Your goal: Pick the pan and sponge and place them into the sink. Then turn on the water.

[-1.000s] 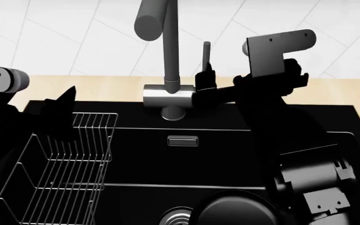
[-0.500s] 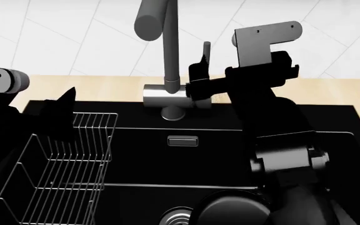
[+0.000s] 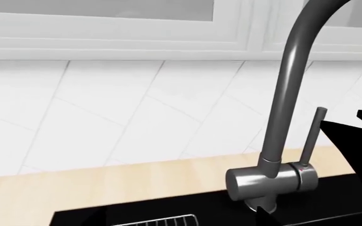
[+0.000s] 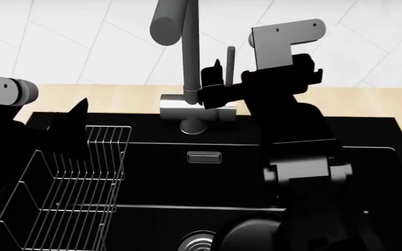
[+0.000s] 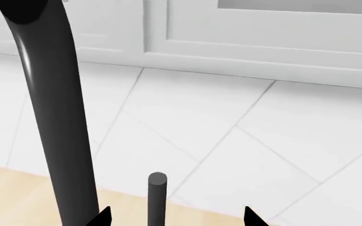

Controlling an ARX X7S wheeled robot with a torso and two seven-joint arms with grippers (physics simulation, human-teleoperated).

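The grey faucet (image 4: 187, 63) rises behind the black sink (image 4: 152, 183). Its thin lever (image 4: 229, 63) stands upright. My right gripper (image 4: 222, 83) is open in front of that lever. In the right wrist view the lever (image 5: 157, 197) stands between the two fingertips (image 5: 102, 219) without touching either. No water runs. The black pan (image 4: 253, 235) lies in the basin near the steel drain (image 4: 197, 243), partly behind my right arm. The sponge is out of view. My left gripper (image 4: 75, 112) hovers over the sink's left rim, open and empty.
A silver wire dish rack (image 4: 75, 183) fills the left part of the basin. The overflow slot (image 4: 204, 157) is on the back wall. A wooden counter strip (image 4: 117, 97) and a white tiled wall lie behind the faucet (image 3: 282, 117).
My right gripper has moved left, and its fingers are still short of the lever. The lever stays upright. The left arm has barely moved.
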